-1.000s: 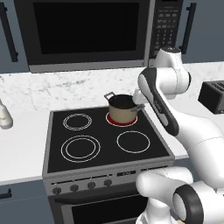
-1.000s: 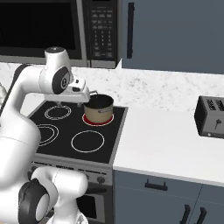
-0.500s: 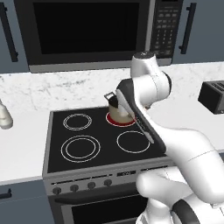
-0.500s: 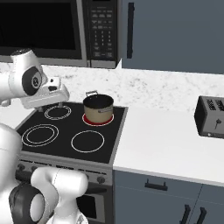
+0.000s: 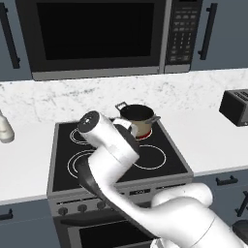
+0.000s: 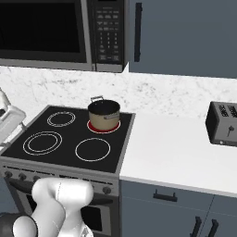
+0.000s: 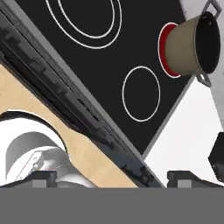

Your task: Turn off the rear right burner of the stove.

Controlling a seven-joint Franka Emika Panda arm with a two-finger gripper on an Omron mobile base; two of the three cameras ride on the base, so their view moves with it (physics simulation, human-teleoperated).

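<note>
Stove (image 6: 69,159): black glass top with 4 round zones, set in a white counter (image 6: 171,152) between grey cabinets. Grey steel front strip (image 5: 121,198) along the near edge carries a row of dark knobs (image 5: 81,208); the arm covers part of the row in the left base view.

Rear right burner (image 6: 104,127): glows red, at the back right corner of the glass. In the hand view it shows as a red crescent (image 7: 165,51) under the pot.

Pot (image 6: 104,115): small, tan, dark inside, 2 grey handles, standing upright on the red burner and covering most of it.

Other 3 zones: white-outlined rings, not glowing. Front right ring (image 6: 92,149) is a single circle; front left (image 6: 42,142) and rear left (image 6: 61,119) are double circles.

Arm (image 5: 109,145): white, bent low across the front left part of the glass in the left base view; a white part shows at the left edge of the right base view.

Gripper (image 7: 113,177): 2 dark finger tips at the bottom of the hand view, set wide apart, nothing between them, facing down from above the stove's near edge.

Microwave (image 5: 101,36): steel, black window, above the stove.

Toaster (image 6: 224,124): dark, on the counter toward its right end.

Bottle (image 5: 5,128): pale, at the counter's left end.
</note>
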